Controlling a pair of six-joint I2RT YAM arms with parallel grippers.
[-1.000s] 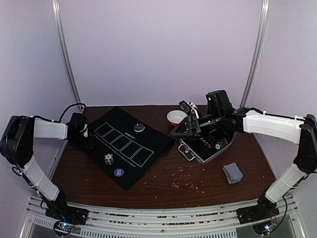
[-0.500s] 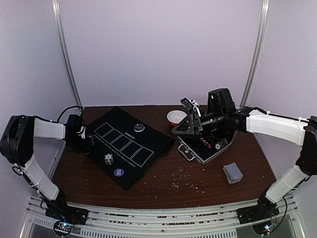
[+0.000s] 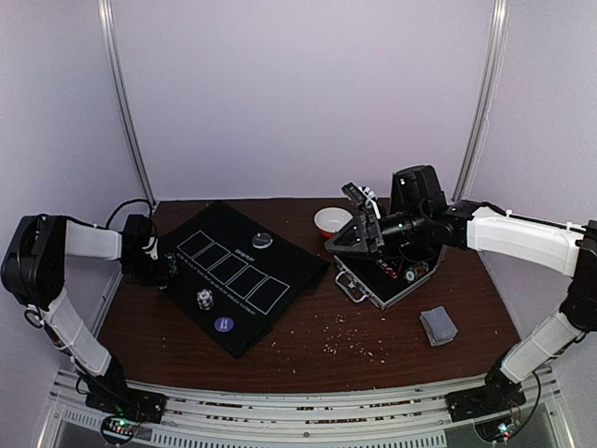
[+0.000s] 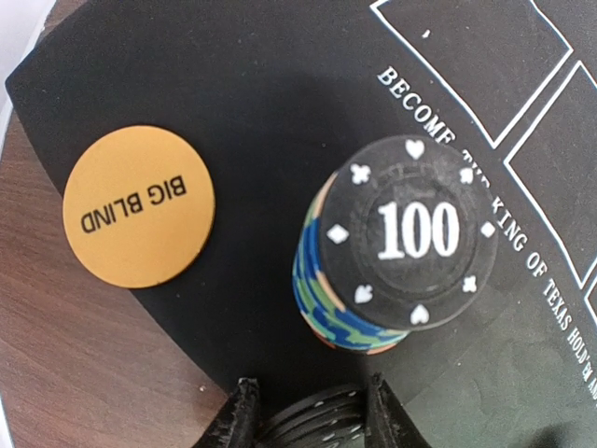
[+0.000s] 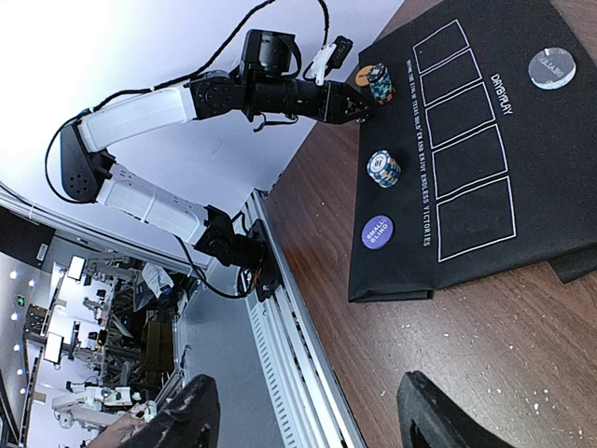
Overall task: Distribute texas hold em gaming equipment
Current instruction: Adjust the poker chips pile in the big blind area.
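Note:
In the left wrist view an orange "BIG BLIND" disc (image 4: pixel 138 206) lies at the corner of the black playing mat (image 4: pixel 242 84). Beside it stands a striped chip stack (image 4: pixel 401 252) topped by a black 100 chip. My left gripper (image 4: pixel 312 420) is just short of that stack, shut on a small stack of black chips. It is at the mat's left corner in the top view (image 3: pixel 164 265). A second chip stack (image 3: pixel 203 299), a purple disc (image 3: pixel 224 325) and a pale grey disc (image 3: pixel 262 240) lie on the mat. The card deck (image 3: pixel 438 326) lies at the right. My right gripper (image 3: pixel 347 241) is open and empty, raised beside the case.
The silver case (image 3: pixel 387 275) lies open under my right arm, with a white orange-rimmed bowl (image 3: pixel 332 221) behind it. Crumbs are scattered over the brown table (image 3: pixel 345 336) near the front. The metal rail of the near edge (image 5: pixel 298 355) shows below my right gripper.
My right gripper has risen a little and drawn slightly to the right. My left gripper has shifted only slightly at the mat's corner.

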